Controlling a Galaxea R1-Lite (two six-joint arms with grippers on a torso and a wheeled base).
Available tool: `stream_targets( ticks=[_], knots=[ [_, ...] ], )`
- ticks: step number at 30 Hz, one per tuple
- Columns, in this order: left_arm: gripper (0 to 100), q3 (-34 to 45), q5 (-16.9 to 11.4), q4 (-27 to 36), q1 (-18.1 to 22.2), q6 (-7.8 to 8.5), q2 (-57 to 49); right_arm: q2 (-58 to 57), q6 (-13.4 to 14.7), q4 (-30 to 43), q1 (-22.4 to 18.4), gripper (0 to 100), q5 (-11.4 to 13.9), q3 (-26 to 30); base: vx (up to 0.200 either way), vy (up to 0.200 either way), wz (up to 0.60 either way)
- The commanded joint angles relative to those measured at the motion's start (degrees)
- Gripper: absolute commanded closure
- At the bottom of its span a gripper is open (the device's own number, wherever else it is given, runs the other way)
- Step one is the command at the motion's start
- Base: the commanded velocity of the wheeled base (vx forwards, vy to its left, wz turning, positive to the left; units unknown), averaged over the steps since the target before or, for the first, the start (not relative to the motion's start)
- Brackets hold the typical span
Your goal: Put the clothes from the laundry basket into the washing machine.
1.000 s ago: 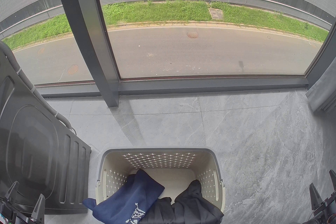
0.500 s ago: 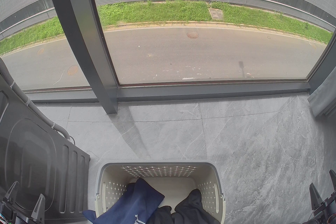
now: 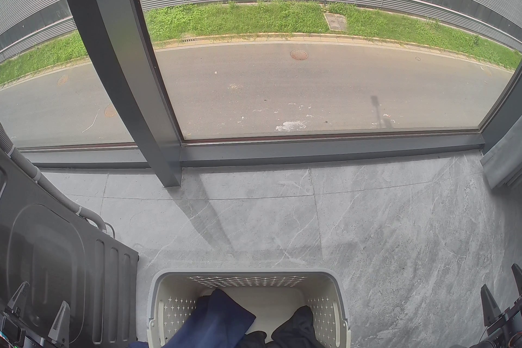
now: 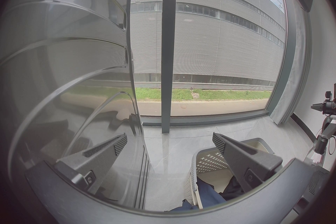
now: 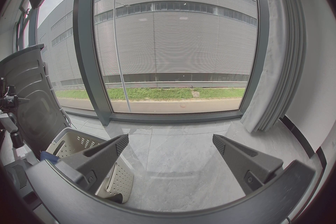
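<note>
1. The window and its dark post close off the far side. A grey curtain hangs at the right end. None of these lies between you and the work.
2. The washing machine stands on your left, just beside the basket. It turns a dark ribbed panel toward you, with a grey hose running down it. That looks like its side, so I judge the door to be on another face, and I cannot tell which. Expect to work around this body before loading anything.
3. The tiled floor stretches between the window and the basket, giving you room on the right.
4. The laundry basket sits on the floor straight ahead of you, between your 2 arms. Its mouth faces up, so the clothes are reachable from above. Its perforated walls are what a low sideways approach would hit.
5. There are 2 garments inside it. A navy one lies toward the machine side and a black one toward the other. By my judgement nothing has been loaded yet.
6. Your left gripper is spread wide and empty. It hangs low, close to the machine's panel, so mind that clearance.
7. Your right gripper is also spread wide and empty. It is well to the basket's right, over bare floor. Both look set for a first pick.
</note>
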Motion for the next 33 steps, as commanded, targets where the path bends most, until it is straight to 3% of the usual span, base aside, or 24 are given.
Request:
stream_targets(
  ticks=[1, 33],
  knots=[
    [0, 0.9, 0.0, 0.0, 0.0, -0.01, -0.9, -0.3, 0.0, 0.0, 0.0, 0, 0.0, 1.0, 0.0, 0.0, 0.0],
    [0, 0.8, -0.1, 0.0, 0.0, 0.16, -0.9, -0.4, 0.1, -0.1, 0.0, 0, 0.0, 1.0, 0.0, 0.0, 0.0]
  ],
)
